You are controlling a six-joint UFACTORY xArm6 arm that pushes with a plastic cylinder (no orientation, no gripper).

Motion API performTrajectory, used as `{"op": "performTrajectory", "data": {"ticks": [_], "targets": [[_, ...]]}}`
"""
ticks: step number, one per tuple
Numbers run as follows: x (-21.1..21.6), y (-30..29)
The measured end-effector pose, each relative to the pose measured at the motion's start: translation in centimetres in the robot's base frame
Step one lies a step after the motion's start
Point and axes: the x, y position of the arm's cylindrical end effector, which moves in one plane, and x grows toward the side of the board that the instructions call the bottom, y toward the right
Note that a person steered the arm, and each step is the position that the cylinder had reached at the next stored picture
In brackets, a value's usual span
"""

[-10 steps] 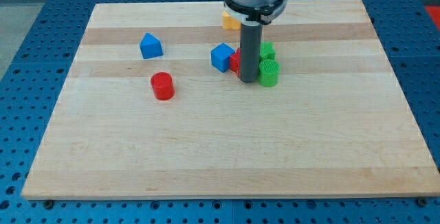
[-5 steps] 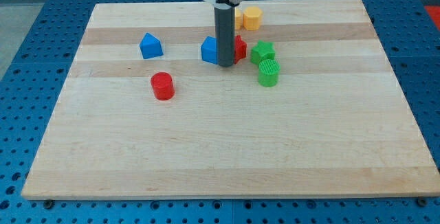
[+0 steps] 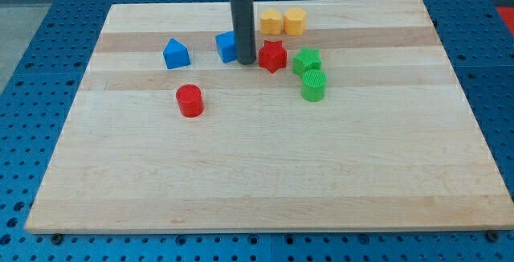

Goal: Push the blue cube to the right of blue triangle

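The blue cube sits on the wooden board near the view's top, partly hidden behind my rod. My tip touches the cube's right side. The blue triangle lies to the left of the cube with a gap between them.
A red star block sits just right of my tip. Two green blocks lie further right. Two yellow blocks sit near the top edge. A red cylinder lies below the blue triangle.
My rod has moved left and up, pushing the blue cube left toward the blue triangle. The red star block is now uncovered on the rod's right.
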Motion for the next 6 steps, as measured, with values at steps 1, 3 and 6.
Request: {"op": "performTrajectory", "data": {"ticks": [1,3,6], "targets": [[-2.4,0.7],[-1.7,-3.2],[-1.3,-5.2]]}}
